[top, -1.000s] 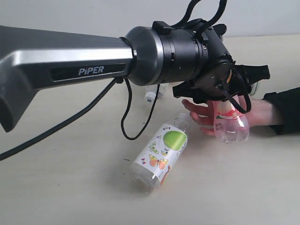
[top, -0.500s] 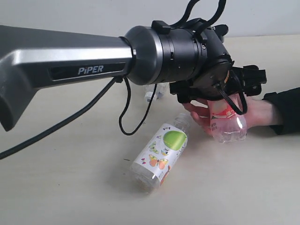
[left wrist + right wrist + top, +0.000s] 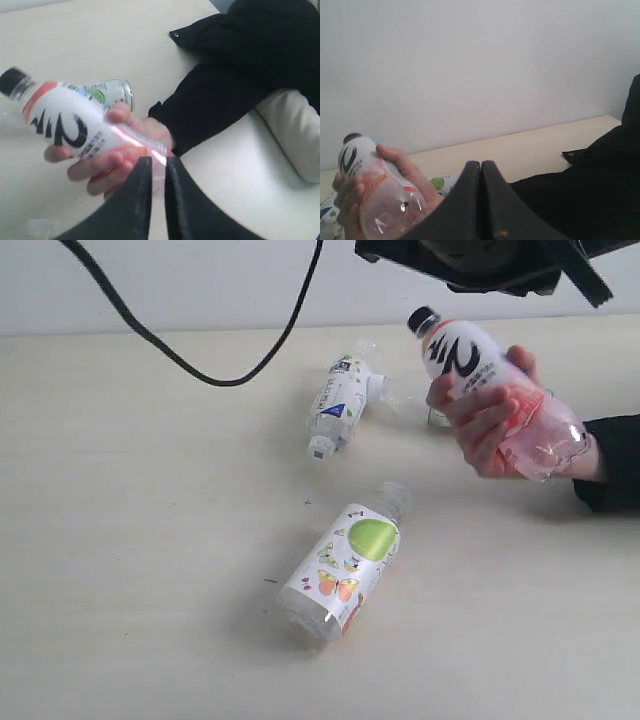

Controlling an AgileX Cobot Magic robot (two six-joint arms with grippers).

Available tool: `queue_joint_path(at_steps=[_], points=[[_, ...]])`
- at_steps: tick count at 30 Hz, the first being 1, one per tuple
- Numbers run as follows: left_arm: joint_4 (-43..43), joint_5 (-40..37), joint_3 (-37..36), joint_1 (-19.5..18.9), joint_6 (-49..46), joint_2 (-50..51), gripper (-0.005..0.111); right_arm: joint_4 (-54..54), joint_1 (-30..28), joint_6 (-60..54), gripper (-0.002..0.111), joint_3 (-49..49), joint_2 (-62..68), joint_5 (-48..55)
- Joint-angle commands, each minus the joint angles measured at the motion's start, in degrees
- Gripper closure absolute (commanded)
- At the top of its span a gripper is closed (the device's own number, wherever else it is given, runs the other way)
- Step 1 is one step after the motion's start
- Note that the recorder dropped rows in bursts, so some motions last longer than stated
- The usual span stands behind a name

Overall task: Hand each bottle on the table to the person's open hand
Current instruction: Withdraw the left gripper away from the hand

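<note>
A person's hand (image 3: 482, 418) grips a white-and-pink bottle (image 3: 470, 355) with a black cap, raised off the table (image 3: 140, 560). My left gripper (image 3: 158, 159) hangs well above the bottle with only a narrow gap between its jaws and nothing in it. In the exterior view only the dark underside of the left arm (image 3: 480, 260) shows at the top edge. A butterfly-label bottle (image 3: 345, 575) lies on its side in the middle. Farther back lies a blue-and-white-label bottle (image 3: 335, 405). My right gripper (image 3: 481, 164) is shut and empty, beside the hand (image 3: 395, 167).
A green-label bottle (image 3: 111, 93) lies on the table behind the hand. The person's black sleeve (image 3: 610, 460) reaches in from the right. A black cable (image 3: 230, 350) hangs over the back of the table.
My left gripper let go of the pink bottle and the arm lifted up out of most of the exterior view. The hand closed round the bottle and raised it. The jaws narrowed.
</note>
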State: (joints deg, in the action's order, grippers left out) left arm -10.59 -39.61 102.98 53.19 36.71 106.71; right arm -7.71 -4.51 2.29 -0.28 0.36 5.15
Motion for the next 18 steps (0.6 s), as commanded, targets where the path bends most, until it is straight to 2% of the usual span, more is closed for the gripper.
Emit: queue_joint_path(at_steps=[1, 6, 11, 15, 18], points=[[1.77, -4.77, 0.24, 1.13, -5.68, -4.49, 0.104, -0.29, 0.05, -0.03, 0.108, 0.28, -0.36, -0.17], [1.43, -4.86, -4.95, 2.91, -9.55, -10.24, 0.107, -1.41, 0.05, -0.03, 0.108, 0.28, -0.36, -0.17], [0.52, -1.58, -16.49, 4.05, -10.3, -17.42, 0.107, -1.41, 0.05, -0.03, 0.108, 0.28, -0.36, -0.17], [0.37, 10.35, -32.97, 4.69, -13.58, -24.63, 0.107, -1.41, 0.05, -0.03, 0.108, 0.28, -0.36, -0.17], [0.37, 24.77, -45.89, 4.69, -12.7, -29.92, 0.107, -1.41, 0.05, -0.03, 0.108, 0.28, -0.36, -0.17]])
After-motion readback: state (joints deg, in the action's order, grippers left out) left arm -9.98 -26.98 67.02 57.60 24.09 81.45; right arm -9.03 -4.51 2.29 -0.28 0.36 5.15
